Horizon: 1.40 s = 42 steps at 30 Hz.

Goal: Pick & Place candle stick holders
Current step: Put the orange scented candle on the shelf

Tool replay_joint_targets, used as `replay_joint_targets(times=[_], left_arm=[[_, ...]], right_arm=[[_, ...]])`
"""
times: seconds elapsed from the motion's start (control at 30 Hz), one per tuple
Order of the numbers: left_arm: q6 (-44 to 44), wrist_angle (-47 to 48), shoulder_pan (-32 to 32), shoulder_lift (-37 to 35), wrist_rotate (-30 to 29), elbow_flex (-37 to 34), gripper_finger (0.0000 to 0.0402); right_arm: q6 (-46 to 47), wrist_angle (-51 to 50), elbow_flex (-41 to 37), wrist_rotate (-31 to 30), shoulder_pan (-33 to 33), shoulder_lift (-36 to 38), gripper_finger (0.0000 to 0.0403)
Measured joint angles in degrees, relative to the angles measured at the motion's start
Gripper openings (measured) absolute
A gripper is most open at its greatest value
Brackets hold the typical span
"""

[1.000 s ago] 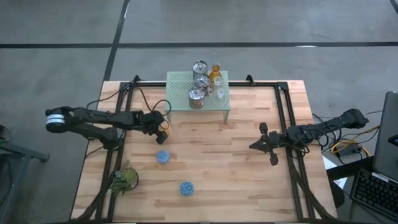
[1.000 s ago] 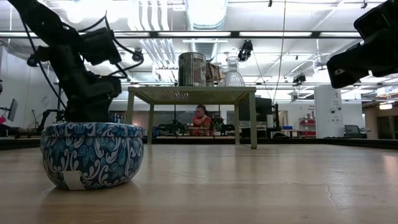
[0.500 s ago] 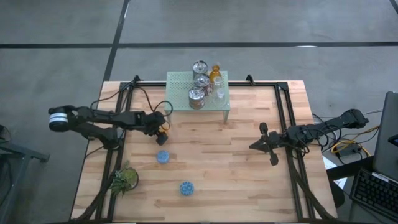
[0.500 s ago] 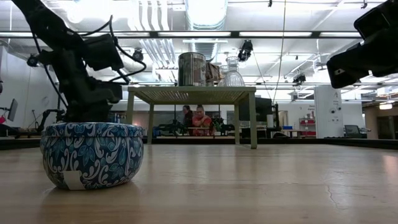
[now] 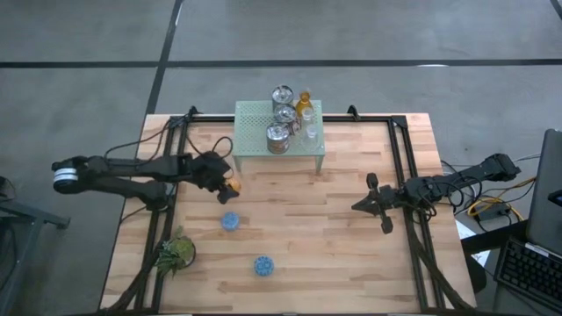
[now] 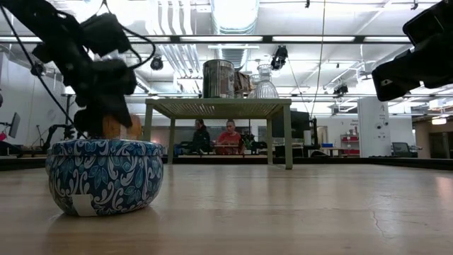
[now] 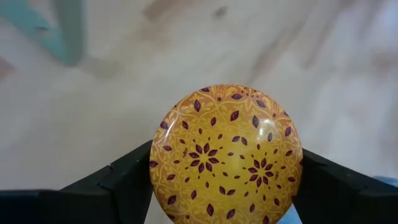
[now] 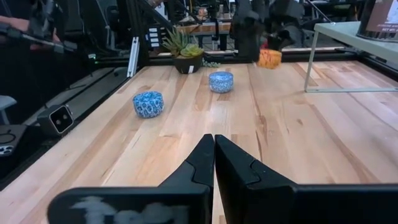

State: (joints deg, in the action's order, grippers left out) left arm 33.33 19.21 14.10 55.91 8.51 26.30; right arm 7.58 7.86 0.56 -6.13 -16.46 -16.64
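Bench (image 5: 351,237): wooden top, carrying everything below.
Mesh stand (image 5: 255,118): pale green, at the middle of the far edge; legs on the bench, top raised.
Holders on stand (image 5: 283,115): three silvery metal in a row, amber glass and clear glass beside them toward the right edge; free mesh only on the left half of the top.
Left gripper (image 5: 230,186): above the bench just off the stand's near-left leg; fingers (image 7: 124,177) spread wide and clamped on both flanks of the orange holder.
Right gripper (image 5: 369,204): parked toward the right edge, fingers pressed together, empty.
Plant (image 5: 176,252): near the left edge; not part of the job.
Blue holders (image 5: 229,220): two, on the bench left of centre; one just nearer than the left gripper, the other close to the near edge.
Orange holder (image 7: 226,154): patterned top level, held by its sides, apparently clear of the bench.
Step judged: carrying the orange holder, probably to the stand.
Method advised: lift above the stand's rim before moving in; keep level; set on free mesh, clear of the metal holders; release only once seated.
Risk judged: clipping the stand edge; slipping on smooth round sides.
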Motion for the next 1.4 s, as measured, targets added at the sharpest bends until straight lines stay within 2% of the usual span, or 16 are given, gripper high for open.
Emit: replay_joint_targets(times=[0.1, 0.27, 0.33, 0.43, 0.6, 0.9, 1.07, 1.4], left_arm=[[1.3, -0.1, 0.0, -2.7, 2.1, 1.6, 0.0306], [-0.5, -1.3, 0.0, -5.1, 2.4, 7.8, 0.0306], [-2.8, 0.2, 0.1, -5.0, 0.1, 11.7, 0.0306], [-5.9, 6.2, 0.6, -3.3, -6.6, 19.0, 0.0306], [-11.3, 16.8, 3.9, 4.0, -12.3, 32.8, 0.0306], [-20.0, 27.7, 17.5, 21.2, -12.0, 51.5, 0.0306], [-22.4, 28.5, 24.0, 29.1, -7.0, 57.3, 0.0314], [-26.0, 28.2, 28.7, 38.1, -6.4, 60.1, 0.0316]], right_arm=[[0.1, 0.0, 0.0, 0.0, 0.0, 0.0, 0.0008], [0.0, 0.0, 0.0, 0.0, 0.0, 0.0, 0.0008], [0.0, 0.0, 0.0, 0.0, 0.0, 0.0, 0.0008], [0.0, 0.1, 0.0, 0.0, 0.0, 0.0, 0.0008], [0.0, 0.1, 0.0, 0.0, 0.0, 0.0, 0.0008], [0.2, 0.2, 0.0, 0.0, 0.0, 0.0, 0.0008], [0.3, 0.1, 0.0, 0.1, 0.0, 0.0, 0.0008], [0.4, -0.2, 0.0, 0.1, 0.0, -0.1, 0.0008]])
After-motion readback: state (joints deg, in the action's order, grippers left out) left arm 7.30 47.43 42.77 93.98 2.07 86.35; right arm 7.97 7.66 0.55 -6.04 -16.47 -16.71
